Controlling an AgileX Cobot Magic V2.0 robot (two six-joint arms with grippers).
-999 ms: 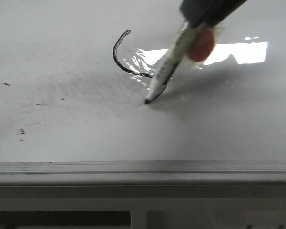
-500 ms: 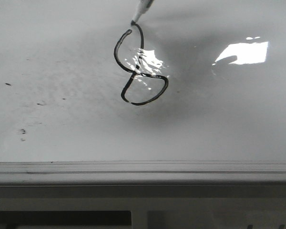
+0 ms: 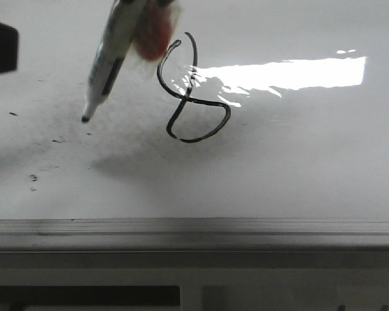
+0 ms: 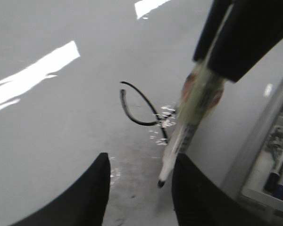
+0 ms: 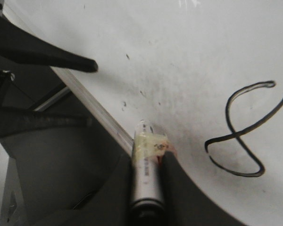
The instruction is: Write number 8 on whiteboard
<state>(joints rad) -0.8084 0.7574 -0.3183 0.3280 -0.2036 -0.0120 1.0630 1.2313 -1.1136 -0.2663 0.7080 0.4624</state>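
The number 8 (image 3: pixel 193 91) stands in thin black ink on the whiteboard (image 3: pixel 298 162), its top loop left unclosed; it also shows in both wrist views (image 4: pixel 144 113) (image 5: pixel 245 136). My right gripper (image 5: pixel 147 162) is shut on a white marker (image 3: pixel 110 61) wrapped in tape with an orange patch. The marker's black tip (image 3: pixel 85 118) points down left of the figure, and its shadow lies apart from it. My left gripper (image 4: pixel 142 157) is open and holds nothing. Its dark body (image 3: pixel 0 45) shows at the far left, and the marker tip (image 4: pixel 160 183) hangs just beyond its fingers.
A grey metal edge rail (image 3: pixel 194 230) runs along the board's near side. Small ink specks (image 3: pixel 30 177) and grey smudges mark the board's left part. Bright glare (image 3: pixel 292 72) lies right of the figure. A tray with spare markers (image 4: pixel 278 176) sits beyond the rail.
The marker has moved from above the top of the finished figure to its left, tip now low over the board. The left gripper's dark body has entered at the far left.
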